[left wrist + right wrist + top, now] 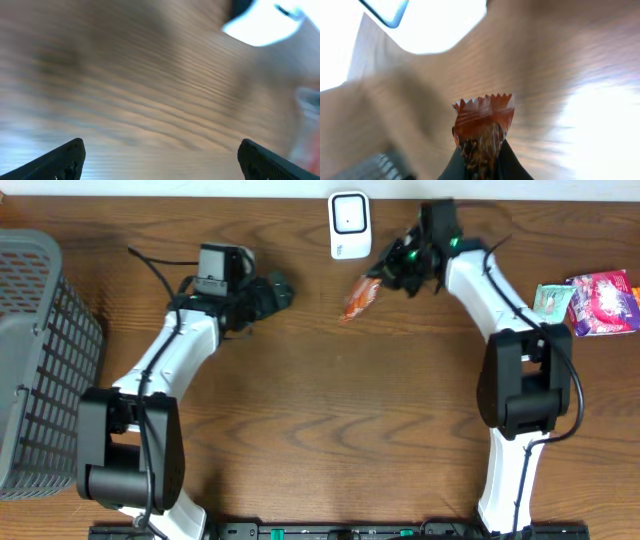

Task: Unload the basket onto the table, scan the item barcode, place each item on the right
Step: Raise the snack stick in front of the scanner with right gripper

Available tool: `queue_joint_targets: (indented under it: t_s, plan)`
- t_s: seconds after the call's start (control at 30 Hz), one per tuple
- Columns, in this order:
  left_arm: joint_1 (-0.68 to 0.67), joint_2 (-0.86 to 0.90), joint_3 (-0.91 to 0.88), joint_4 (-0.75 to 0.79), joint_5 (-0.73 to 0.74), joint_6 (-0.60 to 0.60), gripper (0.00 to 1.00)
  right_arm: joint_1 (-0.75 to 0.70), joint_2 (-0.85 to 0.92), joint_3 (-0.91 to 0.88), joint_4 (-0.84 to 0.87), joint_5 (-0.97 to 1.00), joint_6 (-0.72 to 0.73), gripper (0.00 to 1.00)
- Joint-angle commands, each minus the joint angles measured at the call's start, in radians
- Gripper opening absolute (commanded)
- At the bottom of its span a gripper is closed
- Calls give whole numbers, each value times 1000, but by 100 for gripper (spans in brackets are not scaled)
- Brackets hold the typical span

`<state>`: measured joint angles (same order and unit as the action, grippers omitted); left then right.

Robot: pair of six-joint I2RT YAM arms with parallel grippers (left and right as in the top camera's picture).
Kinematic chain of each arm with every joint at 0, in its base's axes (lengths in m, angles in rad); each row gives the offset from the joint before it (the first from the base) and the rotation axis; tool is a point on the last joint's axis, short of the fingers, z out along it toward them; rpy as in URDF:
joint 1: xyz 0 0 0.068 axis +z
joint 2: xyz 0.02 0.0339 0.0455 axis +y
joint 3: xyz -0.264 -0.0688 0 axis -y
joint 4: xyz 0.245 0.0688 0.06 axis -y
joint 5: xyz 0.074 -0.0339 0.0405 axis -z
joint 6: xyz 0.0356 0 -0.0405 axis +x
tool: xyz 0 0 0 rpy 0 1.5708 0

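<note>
Nearest, along the left edge: a basket [45, 355], well apart from the action. Further in, over the left half of the tabletop [330, 430]: left fingers [278, 290] spread wide, holding nothing, pointed toward the middle. Beyond, close to the far edge and right of centre: right fingers [388, 277] closed on one crimped end of an orange packet [358, 297], seemingly raised off the wood, dangling toward the left and near side. Farthest, at the far edge: the white scanner [350, 225], just beyond the packet, not touching. At the right edge, well apart: spare packets [590, 302].

Judged from here, chiefly at risk of a missed read. Held by a thin seam only, so liable to swing, twist or droop edge-on to the scanner window. No barcode to be seen in any view; possibly turned away, or creased over by the pinch. Liable too to slip out under a quick turn of the wrist and to drop beside the scanner. Little room at the far edge: one careless push forward, and a knocked scanner. Open left fingers near the middle: likely to clip the packet if brought across for a steadying hold.
</note>
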<state>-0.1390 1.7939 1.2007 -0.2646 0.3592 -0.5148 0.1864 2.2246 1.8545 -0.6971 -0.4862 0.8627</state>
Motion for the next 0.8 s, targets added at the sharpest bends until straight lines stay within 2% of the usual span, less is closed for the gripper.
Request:
queue_joint_targets:
  t_s: [0.0,0.1,0.2,0.33,0.47,0.57,0.77]
  plan:
    - [15,3,-5,-23,-225,25,97,42,-46,206,-116,432,-189,2]
    - [19,3,-5,-23,-250,25,97,89,-46,285,-138,628,-268,1]
    - [19,3,-5,-23,-256,25,97,136,-46,298,-89,743,-318,1]
    - [19,3,-5,-27,-256,25,98,193,-40,298,92,752,-459,1]
    - [19,3,-5,-27,-256,25,98,249,-32,298,278,904,-586,1]
    - [19,3,-5,-27,-256,25,98,278,-7,298,406,994,-738,1]
    - [19,3,-5,-27,-256,25,98,293,81,298,573,994,-1164,1]
